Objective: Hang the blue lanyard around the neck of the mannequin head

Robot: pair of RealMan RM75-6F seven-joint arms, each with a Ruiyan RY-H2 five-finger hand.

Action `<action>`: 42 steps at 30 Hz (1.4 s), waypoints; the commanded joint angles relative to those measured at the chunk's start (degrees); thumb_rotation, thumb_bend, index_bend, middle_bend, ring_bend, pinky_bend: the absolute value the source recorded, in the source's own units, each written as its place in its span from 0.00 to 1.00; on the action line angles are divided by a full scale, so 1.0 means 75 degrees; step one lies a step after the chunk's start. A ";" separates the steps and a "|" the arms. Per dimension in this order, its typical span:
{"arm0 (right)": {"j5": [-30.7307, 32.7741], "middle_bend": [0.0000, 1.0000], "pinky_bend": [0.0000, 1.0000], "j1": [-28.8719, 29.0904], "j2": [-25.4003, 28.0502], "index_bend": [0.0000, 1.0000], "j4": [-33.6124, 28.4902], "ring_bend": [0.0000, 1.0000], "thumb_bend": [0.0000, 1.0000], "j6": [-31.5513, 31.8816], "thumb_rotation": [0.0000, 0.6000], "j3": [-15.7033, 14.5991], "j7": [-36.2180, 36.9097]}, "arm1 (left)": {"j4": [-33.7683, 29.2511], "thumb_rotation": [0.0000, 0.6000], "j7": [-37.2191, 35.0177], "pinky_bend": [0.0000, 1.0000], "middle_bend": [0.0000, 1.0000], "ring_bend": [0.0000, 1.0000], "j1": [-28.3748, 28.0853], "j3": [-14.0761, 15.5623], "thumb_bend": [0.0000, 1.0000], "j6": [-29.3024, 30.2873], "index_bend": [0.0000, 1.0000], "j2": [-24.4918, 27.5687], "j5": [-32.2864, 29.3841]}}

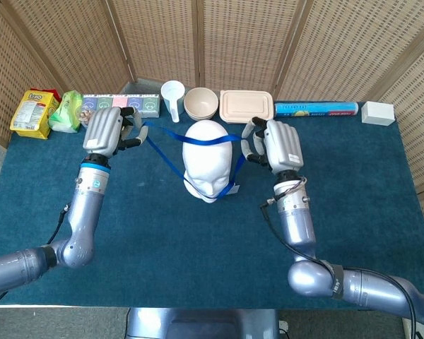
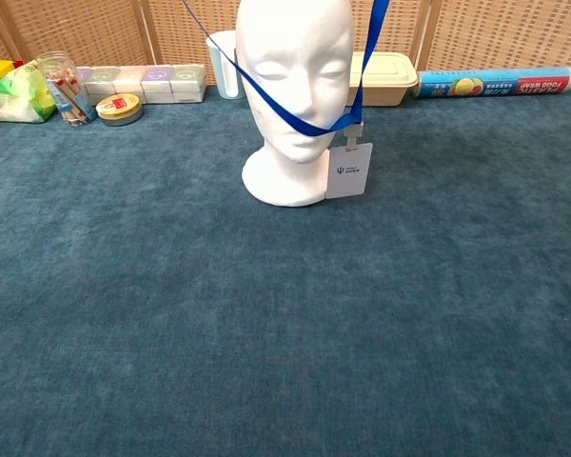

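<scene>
The white mannequin head (image 1: pixel 207 161) (image 2: pixel 295 76) stands upright on the blue cloth, facing me. The blue lanyard (image 1: pixel 198 139) (image 2: pixel 287 112) is stretched as a loop over it: one strand crosses the top of the crown, the other runs across the mouth. Its white badge (image 2: pixel 348 170) dangles by the base on the head's right side in the chest view. My left hand (image 1: pixel 107 131) pinches the loop to the left of the head. My right hand (image 1: pixel 274 145) holds the other end just right of the head. Neither hand shows in the chest view.
Along the back edge lie a yellow snack bag (image 1: pixel 34 112), a green bag (image 1: pixel 67 111), a row of small boxes (image 1: pixel 121 105), a white cup (image 1: pixel 172 99), a bowl (image 1: pixel 201 103), a beige lidded box (image 1: pixel 246 106), a plastic wrap roll (image 1: pixel 316 109) and a white block (image 1: pixel 377 113). Wicker screens stand behind.
</scene>
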 commanded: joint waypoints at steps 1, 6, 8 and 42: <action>-0.0055 0.90 1.00 0.0120 0.0031 0.64 0.0294 1.00 0.49 -0.0163 1.00 -0.0035 0.0273 | 0.0237 0.86 -0.0054 1.00 1.00 1.00 -0.0122 -0.0013 0.42 -0.0038 0.64 -0.0133 -0.0108; -0.0120 0.90 1.00 0.0279 0.0012 0.64 0.0722 1.00 0.48 -0.0362 1.00 -0.0059 0.0658 | 0.0581 0.86 -0.0156 1.00 1.00 1.00 -0.0289 -0.0051 0.42 -0.0112 0.64 -0.0336 -0.0220; -0.0106 0.90 1.00 0.0329 0.0010 0.64 0.0838 1.00 0.48 -0.0433 1.00 -0.0077 0.0769 | 0.0687 0.87 -0.0167 1.00 1.00 1.00 -0.0348 -0.0055 0.42 -0.0138 0.64 -0.0404 -0.0264; 0.0530 0.85 1.00 0.1256 -0.0247 0.64 0.3049 1.00 0.46 -0.1493 1.00 -0.0431 0.1575 | 0.2756 0.86 -0.0181 1.00 1.00 1.00 -0.1281 -0.0186 0.41 -0.0311 0.64 -0.1889 -0.0758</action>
